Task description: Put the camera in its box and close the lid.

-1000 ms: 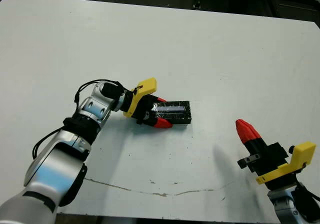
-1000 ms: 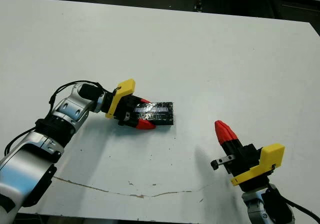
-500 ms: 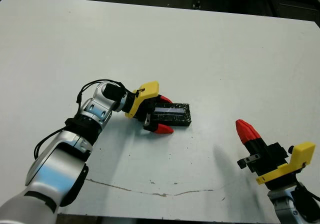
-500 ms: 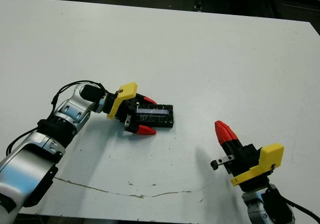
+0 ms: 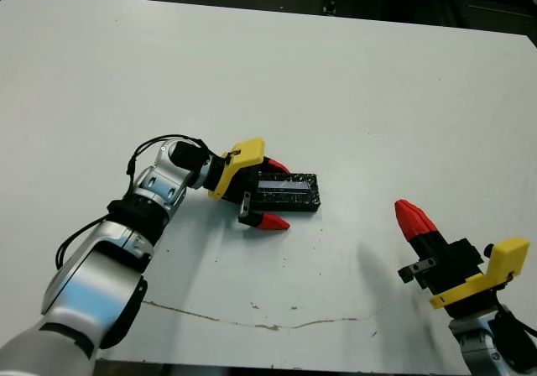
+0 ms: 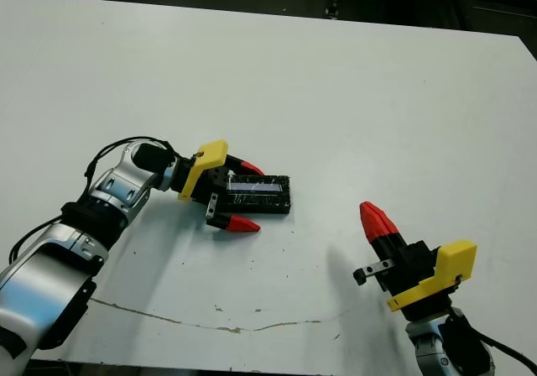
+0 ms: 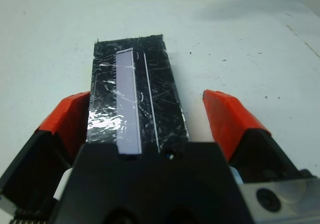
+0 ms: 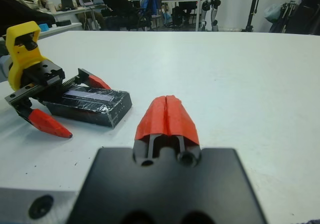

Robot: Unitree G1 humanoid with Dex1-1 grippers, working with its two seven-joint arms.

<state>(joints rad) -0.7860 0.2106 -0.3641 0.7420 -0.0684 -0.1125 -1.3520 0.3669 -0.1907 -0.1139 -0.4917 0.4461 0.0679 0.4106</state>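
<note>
Near the middle of the table (image 5: 352, 82), my left gripper (image 5: 270, 194) stands wide open around one end of the box (image 5: 289, 193), holding nothing. One red finger (image 7: 67, 116) lies right against the box's side, though I cannot tell whether it actually touches. The other finger (image 7: 227, 116) sits clear of the opposite side with bare table between. The box rests flat on the table with the lid (image 7: 132, 101) on top, its crinkled black surface and pale stripe facing up. The camera is not visible anywhere.

My right gripper (image 5: 409, 216) hangs well apart from the box, near the table's front edge, its two red fingers pressed together and empty, pointing roughly toward the box.

A second ago my left fingers were clamped on the box's end. Half a second ago they had begun to part, and now the near finger has swung further out. The box has stayed where it was. My right gripper has not moved.
</note>
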